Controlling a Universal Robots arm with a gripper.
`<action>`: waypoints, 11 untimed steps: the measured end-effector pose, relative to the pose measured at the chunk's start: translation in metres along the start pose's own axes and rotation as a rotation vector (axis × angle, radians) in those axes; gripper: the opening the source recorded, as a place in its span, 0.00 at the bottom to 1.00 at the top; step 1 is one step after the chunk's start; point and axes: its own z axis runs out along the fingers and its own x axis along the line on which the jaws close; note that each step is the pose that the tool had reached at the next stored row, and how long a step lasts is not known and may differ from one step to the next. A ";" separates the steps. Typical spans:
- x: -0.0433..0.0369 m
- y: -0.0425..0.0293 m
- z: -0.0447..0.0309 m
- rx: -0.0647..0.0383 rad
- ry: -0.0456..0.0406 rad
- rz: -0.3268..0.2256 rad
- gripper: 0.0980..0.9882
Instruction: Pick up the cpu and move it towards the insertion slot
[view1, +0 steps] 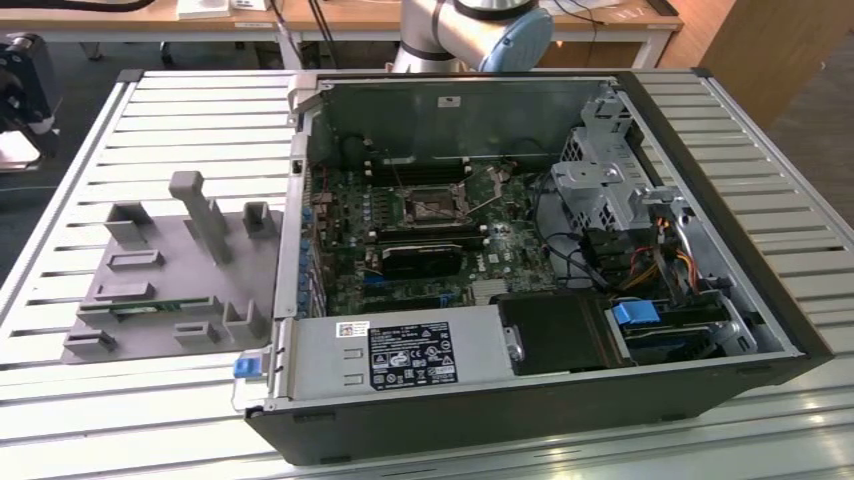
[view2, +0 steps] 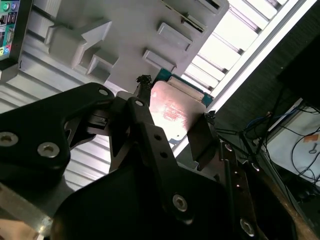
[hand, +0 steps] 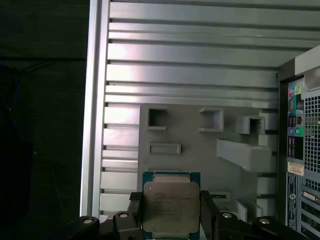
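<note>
The cpu (hand: 171, 206), a flat square chip with a silvery top and green rim, sits between my gripper's (hand: 171, 216) two black fingers (hand: 135, 212), which are shut on its opposite edges. In the second wrist view the cpu (view2: 172, 112) shows a pale reflective face inside the same gripper (view2: 175, 117). It hangs well above the grey plastic fixture (hand: 200, 145). The insertion slot (view1: 434, 205), a square socket with a metal frame and dark centre, lies on the motherboard inside the open computer case (view1: 534, 400) in the exterior view.
The grey fixture (view1: 160, 270) with upright blocks and recesses lies on the slatted metal table (view1: 200, 110), at the exterior view's left of the case. A black module (view1: 427, 258), cables and a drive cage (view1: 607, 190) crowd the case. The arm's base (view1: 481, 30) stands behind it.
</note>
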 end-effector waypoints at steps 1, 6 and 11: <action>0.0000 0.0001 -0.0021 0.000 -0.0001 0.000 0.50; -0.0001 0.0005 -0.0134 0.000 0.0000 0.000 0.50; -0.0001 0.0009 -0.0228 0.000 0.0000 0.000 0.50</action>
